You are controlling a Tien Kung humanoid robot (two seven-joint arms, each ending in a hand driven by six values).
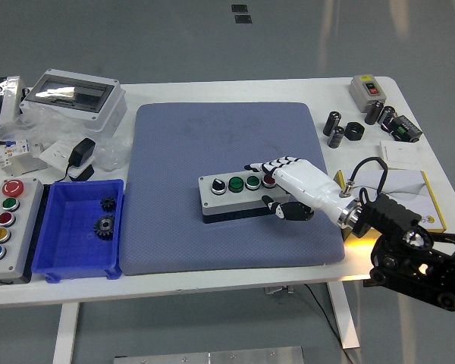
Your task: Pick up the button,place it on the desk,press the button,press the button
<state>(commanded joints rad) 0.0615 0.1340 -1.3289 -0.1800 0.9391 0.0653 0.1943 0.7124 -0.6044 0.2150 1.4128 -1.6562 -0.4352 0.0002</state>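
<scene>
**Two gears in the blue bin**

At nine o'clock, the blue bin (57, 250) holds two gears (105, 216). Centre, the button box (231, 196) lies on the grey mat (212, 144); the right hand (292, 182), fingers (267, 164) spread, hovers over its three-o'clock end.

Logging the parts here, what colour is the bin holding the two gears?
Blue. The bin shows clearly in the head view, left of the grey mat.

The right arm (409, 250) is black and comes in from the lower right corner. Its white right hand (299, 182) reaches out to the left, palm down. The fingers (269, 165) are stretched out flat and hold nothing, and the thumb (277, 208) is tucked below.
</scene>
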